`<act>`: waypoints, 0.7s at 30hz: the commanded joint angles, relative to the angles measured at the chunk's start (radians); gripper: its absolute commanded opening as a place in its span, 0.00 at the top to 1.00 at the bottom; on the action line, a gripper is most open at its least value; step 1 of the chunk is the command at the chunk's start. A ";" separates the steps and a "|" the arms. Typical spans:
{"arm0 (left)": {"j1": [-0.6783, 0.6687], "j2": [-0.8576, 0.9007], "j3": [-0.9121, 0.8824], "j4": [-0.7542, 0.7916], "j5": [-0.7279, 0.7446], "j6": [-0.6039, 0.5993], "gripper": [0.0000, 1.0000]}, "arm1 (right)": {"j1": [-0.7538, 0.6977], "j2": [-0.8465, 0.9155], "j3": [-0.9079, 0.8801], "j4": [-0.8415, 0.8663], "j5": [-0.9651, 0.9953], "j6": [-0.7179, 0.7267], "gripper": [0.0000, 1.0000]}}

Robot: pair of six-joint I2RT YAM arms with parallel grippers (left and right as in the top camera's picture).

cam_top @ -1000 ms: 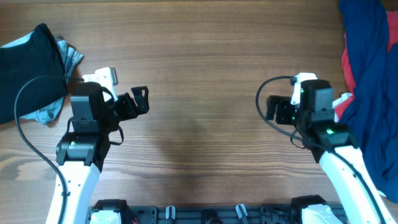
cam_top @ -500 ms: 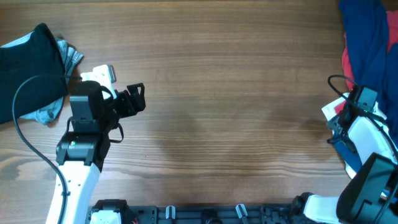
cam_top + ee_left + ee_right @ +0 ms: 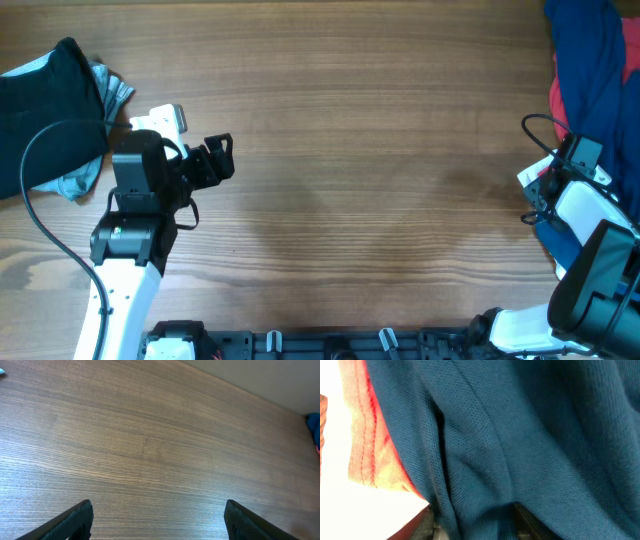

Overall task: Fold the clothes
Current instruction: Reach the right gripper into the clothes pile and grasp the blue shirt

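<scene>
1. Clothes are lying in two heaps at opposite edges of the desk (image 3: 350,110). A blue shirt (image 3: 595,70) is covering the far right corner and trailing down the right edge.
2. A red shirt (image 3: 557,105) is showing along the blue shirt's left side, touching it.
3. At the left edge, a black garment (image 3: 40,110) is lying in a heap, and a grey garment (image 3: 112,92) is sticking out at its right side.
4. Your left gripper (image 3: 218,160) is hovering over bare wood near the right of the black and grey heap, apart from both.
5. In the left wrist view its fingers (image 3: 75,520) are standing wide apart, and only desk grain is showing between them, so it is holding nothing.
6. Your right arm (image 3: 590,215) is reaching to the right edge, where it is meeting the blue shirt.
7. Your right gripper (image 3: 475,522) is pressing into the blue knit, which is filling nearly the whole right wrist view, with a red hem at the left.
8. A fold of blue cloth is bunching between its two dark fingertips (image 3: 522,520). The jaws are standing partly apart, and you cannot tell whether they are actually pinching the fold.
</scene>
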 commanded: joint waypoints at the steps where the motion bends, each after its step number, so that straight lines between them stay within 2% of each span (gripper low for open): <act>1: 0.006 0.000 0.017 0.003 -0.009 -0.002 0.16 | -0.002 0.013 -0.004 0.005 -0.009 0.002 0.65; 2: 0.006 0.000 0.017 0.003 -0.008 -0.001 0.16 | -0.002 0.013 -0.004 0.006 -0.009 0.003 0.70; 4: 0.006 0.000 0.017 0.003 -0.009 -0.002 0.16 | -0.002 0.013 -0.004 0.010 -0.009 0.003 0.92; 5: 0.006 0.000 0.017 0.003 -0.009 -0.002 0.16 | -0.002 0.013 -0.004 0.011 -0.009 0.003 0.96; 7: 0.006 0.000 0.017 0.003 -0.008 -0.002 0.16 | -0.002 0.013 -0.004 0.013 -0.009 0.002 0.95; 9: 0.006 0.000 0.017 0.003 -0.009 -0.002 0.16 | -0.002 0.013 -0.004 0.013 -0.009 0.002 0.91; 21: 0.006 0.000 0.017 0.003 -0.009 -0.001 0.16 | -0.002 -0.034 0.013 0.024 -0.009 0.002 0.88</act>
